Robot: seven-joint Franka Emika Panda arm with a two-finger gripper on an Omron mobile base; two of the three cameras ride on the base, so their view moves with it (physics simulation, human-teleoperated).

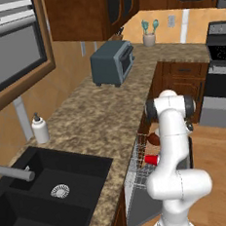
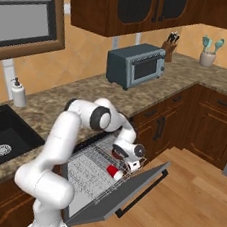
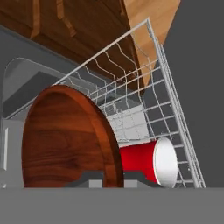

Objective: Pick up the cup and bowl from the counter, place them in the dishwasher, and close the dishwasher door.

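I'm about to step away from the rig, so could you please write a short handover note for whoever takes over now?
Tool: shut on the bowl, held over the dishwasher rack.
Cup: already lying on its side in the rack.
Dishwasher door: down, open.
Done: cup loaded, bowl brought to the rack.
Left: release the bowl into the rack, withdraw, close the door.

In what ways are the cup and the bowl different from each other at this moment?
The cup is bright red with a white inside; the bowl is dark reddish-brown with a wood-like grain. The cup lies on its side on the wire rack, free of the hand; the bowl is held on edge in the shut hand, above the rack. The bowl looks wider than the cup. Both are over the open dishwasher's rack, off the counter.
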